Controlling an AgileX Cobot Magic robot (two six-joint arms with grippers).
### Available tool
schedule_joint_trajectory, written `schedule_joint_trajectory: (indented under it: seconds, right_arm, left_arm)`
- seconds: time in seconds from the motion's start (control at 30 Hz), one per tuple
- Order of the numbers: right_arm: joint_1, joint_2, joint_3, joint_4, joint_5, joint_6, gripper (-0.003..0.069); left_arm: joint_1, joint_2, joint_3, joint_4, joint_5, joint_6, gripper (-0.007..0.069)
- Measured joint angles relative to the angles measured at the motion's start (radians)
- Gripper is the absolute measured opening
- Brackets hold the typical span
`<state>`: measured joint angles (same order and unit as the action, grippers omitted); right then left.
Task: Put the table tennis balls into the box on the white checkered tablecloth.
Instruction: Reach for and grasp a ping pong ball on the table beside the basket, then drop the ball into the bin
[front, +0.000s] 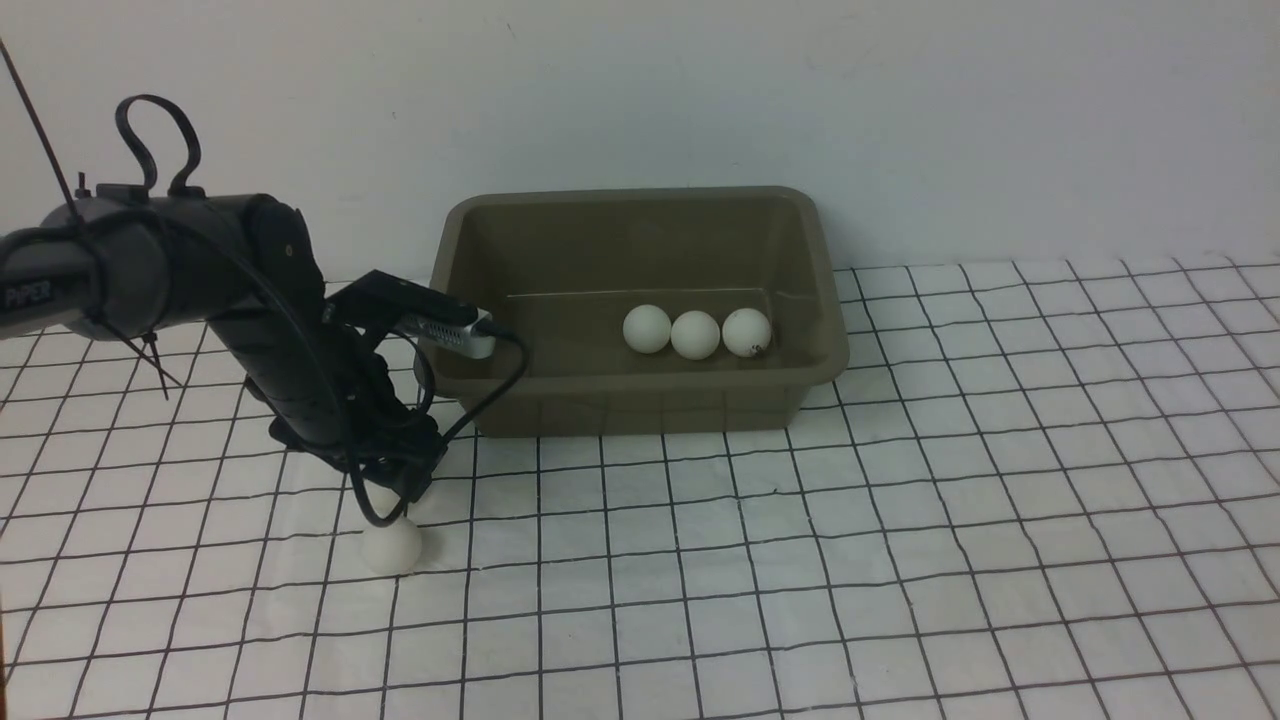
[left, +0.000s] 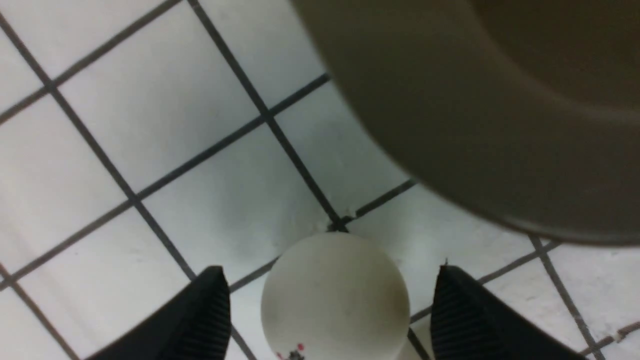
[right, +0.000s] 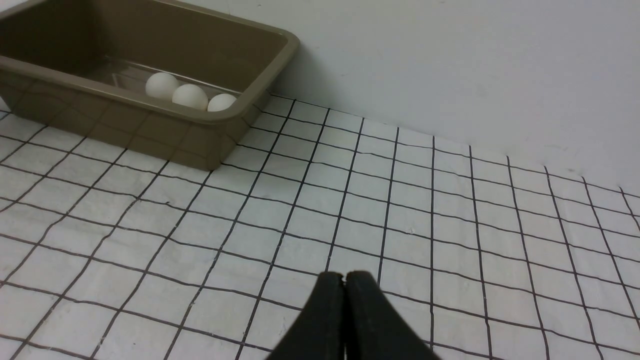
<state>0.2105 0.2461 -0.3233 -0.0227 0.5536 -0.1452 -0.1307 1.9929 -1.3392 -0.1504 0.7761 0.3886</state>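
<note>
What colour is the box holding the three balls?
The box is plain olive-brown, seen best in the front view.

The only word that can be read is "PIPER", in pale capitals on the dark casing of the left arm (front: 110, 270), at the 9 o'clock edge of the front view. Three table tennis balls (front: 695, 335) lie in a row in the box (front: 640, 205). The end ball (front: 746, 331), at the row's 3 o'clock end, carries a small dark print near its 5 o'clock edge, too small to read. In the left wrist view, the loose ball (left: 334, 295) on the white checkered tablecloth (left: 125, 125) shows a tiny red and dark mark at its 6 o'clock edge. The frame cuts it off and it is not legible.
</note>
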Motion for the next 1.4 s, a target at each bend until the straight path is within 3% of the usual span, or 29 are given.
schedule_joint_trajectory:
  seconds: [0.47, 0.57, 0.67, 1.07, 1.17, 1.27, 1.4]
  right_arm:
    - [0.000, 0.000, 0.000, 0.000, 0.000, 0.000, -0.0018]
    - [0.000, 0.000, 0.000, 0.000, 0.000, 0.000, -0.0018]
    - [0.000, 0.000, 0.000, 0.000, 0.000, 0.000, -0.0018]
    - [0.000, 0.000, 0.000, 0.000, 0.000, 0.000, -0.0018]
    - [0.000, 0.000, 0.000, 0.000, 0.000, 0.000, -0.0018]
    - [0.000, 0.000, 0.000, 0.000, 0.001, 0.000, -0.0018]
    - [0.000, 0.000, 0.000, 0.000, 0.003, 0.000, -0.0018]
  left_arm:
    - [0.000, 0.029, 0.000, -0.029, -0.006, 0.000, 0.0478]
    - [0.000, 0.035, 0.000, -0.029, -0.006, 0.000, 0.0455]
    - [0.000, 0.036, 0.000, -0.029, -0.006, 0.000, 0.0357]
    - [0.000, 0.036, -0.061, -0.009, 0.034, 0.000, 0.0355]
    - [0.000, 0.033, -0.096, 0.054, 0.094, -0.018, 0.0355]
    - [0.000, 0.031, -0.149, 0.212, 0.203, -0.108, 0.0355]
    - [0.000, 0.019, -0.215, 0.315, 0.304, -0.190, 0.0355]
